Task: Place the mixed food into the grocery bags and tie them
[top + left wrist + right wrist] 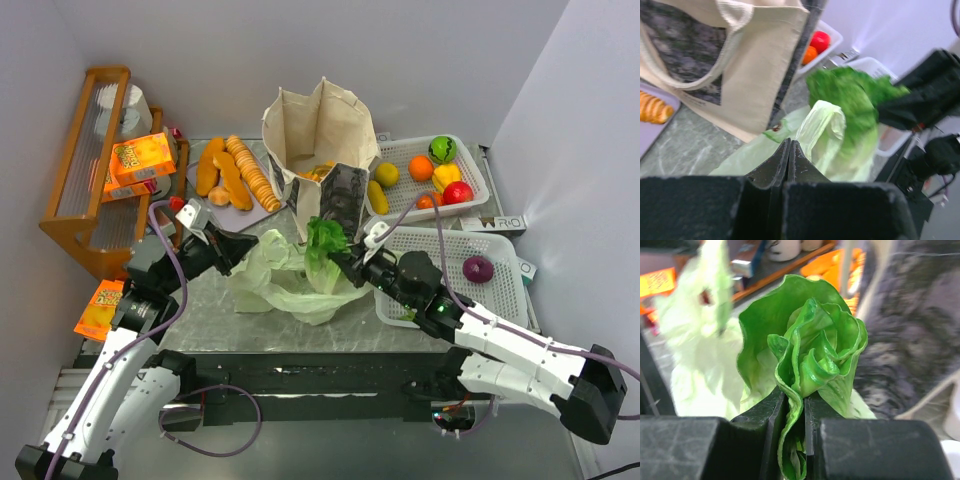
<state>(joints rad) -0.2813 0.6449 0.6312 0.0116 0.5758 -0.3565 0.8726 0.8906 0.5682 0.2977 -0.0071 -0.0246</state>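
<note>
The pale-green plastic bag (290, 285) lies crumpled on the table in front of the beige canvas tote (320, 130), which stands open. My left gripper (248, 252) is at the bag's left edge; in the left wrist view its jaws (789, 145) are pressed together at the thin plastic (765, 152). My right gripper (345, 262) is shut on the leafy green cabbage (325, 240) and holds it over the bag, just in front of the tote. The right wrist view shows a cabbage leaf (805, 340) pinched between the fingers (771, 412). The cabbage also shows in the left wrist view (850, 95).
A white basket (480, 185) at the back right holds red, yellow, orange and green fruit. A nearer basket (500, 245) holds a purple vegetable (478, 268). Bread loaves (235, 170) lie left of the tote. A wooden rack (75, 170) with orange boxes (140, 158) stands at the left. An orange packet (100, 308) lies by the left arm.
</note>
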